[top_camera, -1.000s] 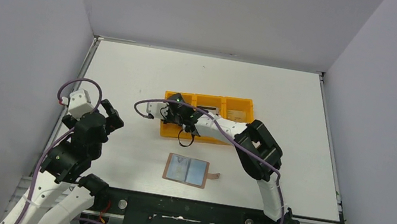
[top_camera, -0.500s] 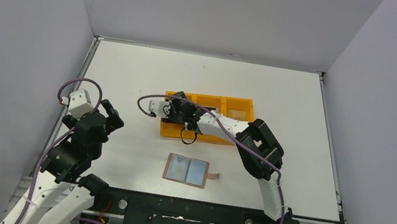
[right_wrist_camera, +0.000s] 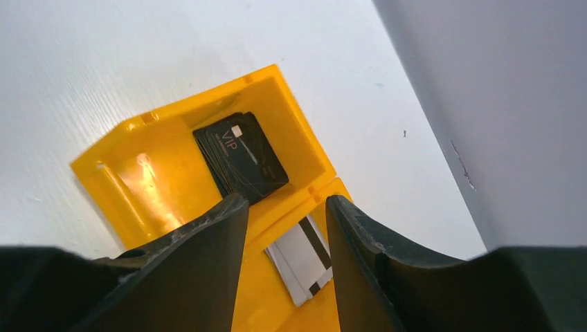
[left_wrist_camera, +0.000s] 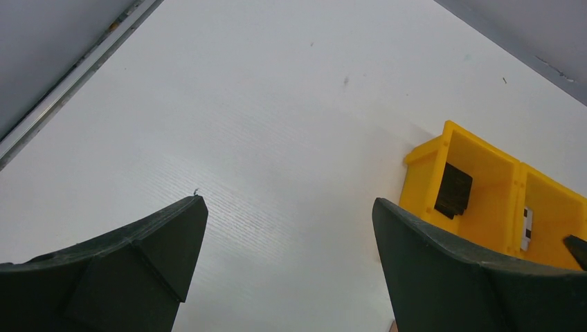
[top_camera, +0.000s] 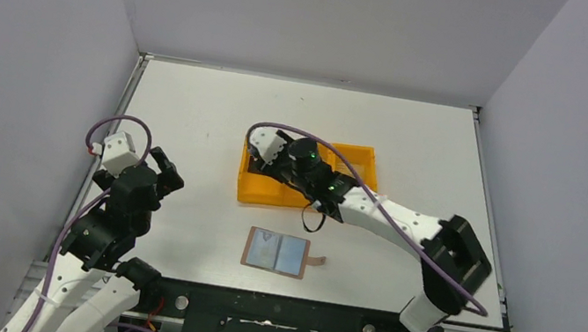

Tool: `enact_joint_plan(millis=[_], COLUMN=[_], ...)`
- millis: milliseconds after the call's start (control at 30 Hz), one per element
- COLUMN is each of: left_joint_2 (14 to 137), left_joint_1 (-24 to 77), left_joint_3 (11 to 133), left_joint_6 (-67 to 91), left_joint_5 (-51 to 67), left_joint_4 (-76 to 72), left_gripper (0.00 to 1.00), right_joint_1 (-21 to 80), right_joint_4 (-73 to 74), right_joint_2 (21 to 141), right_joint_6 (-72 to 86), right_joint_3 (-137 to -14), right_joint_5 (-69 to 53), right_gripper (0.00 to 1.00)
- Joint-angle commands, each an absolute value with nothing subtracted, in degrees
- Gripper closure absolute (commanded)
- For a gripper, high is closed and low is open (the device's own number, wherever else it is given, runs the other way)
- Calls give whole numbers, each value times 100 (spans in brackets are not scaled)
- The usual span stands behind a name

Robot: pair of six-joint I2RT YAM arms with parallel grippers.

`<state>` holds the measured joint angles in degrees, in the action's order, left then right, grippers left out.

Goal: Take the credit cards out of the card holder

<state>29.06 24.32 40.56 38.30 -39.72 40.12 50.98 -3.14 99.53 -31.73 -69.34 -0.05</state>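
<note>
Several cards lie sorted by compartment in the tray (right_wrist_camera: 149, 187), the black cards (right_wrist_camera: 241, 153) at its end and the silvery cards (right_wrist_camera: 302, 259) beside them, under the right claw (right_wrist_camera: 285, 207), which is parted and empty, while the holder (top_camera: 277, 252) lies open by the bench's (top_camera: 192, 114) near edge and the left claw (left_wrist_camera: 287, 214) hangs wide, idle.

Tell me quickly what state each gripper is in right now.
Left gripper: open wide, holding nothing.
Right gripper: open, holding nothing, above the orange tray.
</note>
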Motion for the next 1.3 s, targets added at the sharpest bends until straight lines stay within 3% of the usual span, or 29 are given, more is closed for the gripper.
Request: enact_joint_plan(millis=[0, 333, 667, 1000, 1267], left_joint_2=[2990, 3467, 3555, 3489, 3609], left_joint_1=[2376, 2286, 2266, 2263, 2252], left_joint_3=[4271, 4289, 4244, 4169, 4158], left_joint_6=[3724, 3560, 3509, 3413, 3312], left_joint_5=[-3826, -3557, -3439, -3098, -2907], left_joint_4=[3781, 3654, 3580, 3422, 3302], left_gripper=[8, 8, 8, 8, 8], right_joint_1=[5169, 5210, 5416, 6966, 7673], right_joint_4=[-1559, 105, 982, 1488, 2019], right_joint_2=[8467, 6732, 6461, 7705, 9192], right_joint_6=[-1006, 2474, 4780, 5919, 6542], right_joint_3=[-5956, -4788, -4086, -4668, -5740], right_joint_5=[572, 1543, 1641, 3163, 3605], right_gripper=[51, 47, 47, 52, 57])
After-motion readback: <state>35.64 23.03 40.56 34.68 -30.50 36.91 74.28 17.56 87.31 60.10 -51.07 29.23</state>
